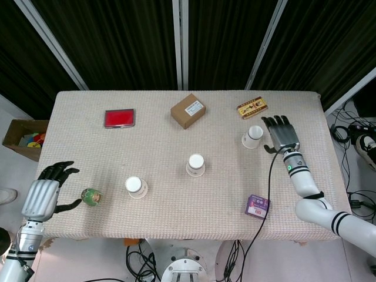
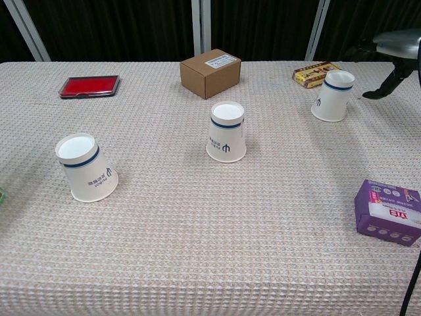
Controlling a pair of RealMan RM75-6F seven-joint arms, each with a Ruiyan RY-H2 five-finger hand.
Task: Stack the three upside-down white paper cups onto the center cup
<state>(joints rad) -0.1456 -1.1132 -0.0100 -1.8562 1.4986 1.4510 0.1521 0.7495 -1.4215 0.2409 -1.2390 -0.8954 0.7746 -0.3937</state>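
Three upside-down white paper cups stand in a slanted row on the cloth: the left cup (image 1: 136,187) (image 2: 85,168), the center cup (image 1: 195,164) (image 2: 227,131) and the right cup (image 1: 253,136) (image 2: 331,95). My right hand (image 1: 281,134) (image 2: 395,47) hovers just right of the right cup with its fingers spread and nothing in it; a small gap separates them. My left hand (image 1: 47,191) hangs at the table's left edge, open and empty, well left of the left cup. The chest view does not show it.
A small green ball-like thing (image 1: 90,196) lies between my left hand and the left cup. At the back are a red case (image 1: 119,117), a brown box (image 1: 188,110) and a yellow packet (image 1: 252,107). A purple box (image 1: 258,206) sits front right.
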